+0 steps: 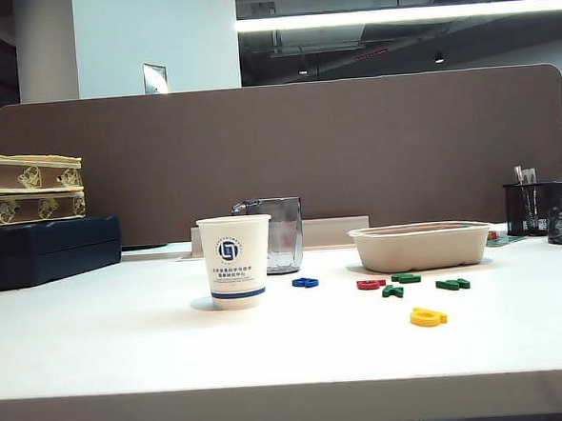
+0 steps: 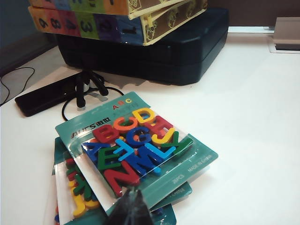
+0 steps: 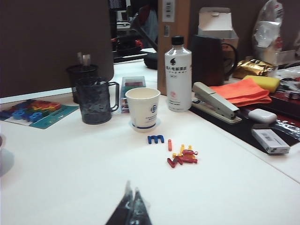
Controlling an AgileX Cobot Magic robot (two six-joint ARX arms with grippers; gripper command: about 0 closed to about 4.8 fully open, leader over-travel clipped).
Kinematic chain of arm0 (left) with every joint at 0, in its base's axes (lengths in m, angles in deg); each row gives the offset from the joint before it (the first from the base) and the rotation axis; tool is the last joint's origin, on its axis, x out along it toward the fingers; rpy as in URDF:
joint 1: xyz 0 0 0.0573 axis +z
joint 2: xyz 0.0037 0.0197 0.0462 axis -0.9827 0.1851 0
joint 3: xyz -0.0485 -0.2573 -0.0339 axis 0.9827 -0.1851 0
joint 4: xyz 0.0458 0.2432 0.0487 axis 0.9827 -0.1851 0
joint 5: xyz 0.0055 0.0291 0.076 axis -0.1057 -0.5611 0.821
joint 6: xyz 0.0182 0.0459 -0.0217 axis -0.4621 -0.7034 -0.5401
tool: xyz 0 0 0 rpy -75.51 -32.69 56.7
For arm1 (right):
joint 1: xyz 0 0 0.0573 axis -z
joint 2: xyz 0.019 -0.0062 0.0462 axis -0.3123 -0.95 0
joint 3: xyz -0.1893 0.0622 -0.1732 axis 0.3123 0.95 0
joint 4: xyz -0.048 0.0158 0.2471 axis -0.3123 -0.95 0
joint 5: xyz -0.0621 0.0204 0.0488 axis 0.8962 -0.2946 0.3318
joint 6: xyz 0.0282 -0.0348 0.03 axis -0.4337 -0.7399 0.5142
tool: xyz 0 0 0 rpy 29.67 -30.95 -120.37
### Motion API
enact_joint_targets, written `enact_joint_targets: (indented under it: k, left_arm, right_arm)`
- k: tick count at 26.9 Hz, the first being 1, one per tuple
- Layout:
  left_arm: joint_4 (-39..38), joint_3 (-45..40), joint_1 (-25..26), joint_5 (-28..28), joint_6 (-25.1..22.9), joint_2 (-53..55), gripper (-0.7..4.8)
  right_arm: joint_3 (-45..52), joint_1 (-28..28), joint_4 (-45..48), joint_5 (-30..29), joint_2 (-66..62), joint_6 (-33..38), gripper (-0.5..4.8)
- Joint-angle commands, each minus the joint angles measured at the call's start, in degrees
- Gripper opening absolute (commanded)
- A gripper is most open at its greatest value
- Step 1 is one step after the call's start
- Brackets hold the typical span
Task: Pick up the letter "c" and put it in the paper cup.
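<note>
The paper cup (image 1: 235,261), white with a blue square logo and a blue band near its base, stands upright on the white table (image 1: 128,353) left of centre. The letter "c" shows in a sealed pack in the left wrist view; the cup's inside is hidden. Neither arm appears in the exterior view. My left gripper (image 2: 132,196) is shut with nothing in it, hovering over sealed packs of plastic letters (image 2: 136,140). My right gripper (image 3: 132,193) is also shut and holds nothing, over bare table.
Behind the cup stands a grey translucent cup (image 1: 278,235), with a beige tray (image 1: 421,245) to its right. Loose blue (image 1: 304,282), dark red (image 1: 369,284), green (image 1: 404,278) and yellow (image 1: 428,317) letters lie before the tray. A second paper cup (image 3: 143,109), bottle (image 3: 178,75) and mesh holder (image 3: 95,99) show in the right wrist view.
</note>
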Motion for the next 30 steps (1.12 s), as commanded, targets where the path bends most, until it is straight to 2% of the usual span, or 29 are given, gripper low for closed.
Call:
enact_joint_targets:
  k: [1, 11, 23, 25, 30]
  left_arm:
    - [-0.66, 0.13, 0.07, 0.09, 0.33, 0.02, -0.05]
    - [-0.66, 0.13, 0.07, 0.11, 0.33, 0.02, -0.05]
    - [-0.68, 0.13, 0.07, 0.11, 0.33, 0.02, -0.05]
    - [-0.68, 0.13, 0.07, 0.11, 0.33, 0.02, -0.05]
    - [-0.68, 0.13, 0.07, 0.09, 0.33, 0.02, -0.05]
  right_arm:
    - [0.26, 0.79, 0.59, 0.09, 0.52, 0.07, 0.00]
    - [0.24, 3.56, 0.81, -1.14, 0.52, 0.07, 0.00]
    - [0.26, 4.76, 0.83, -15.89, 0.52, 0.09, 0.00]
    - [0.24, 6.05, 0.85, -21.62, 0.52, 0.09, 0.00]
    - [0.24, 8.17, 1.01, -28.06, 0.52, 0.09, 0.00]
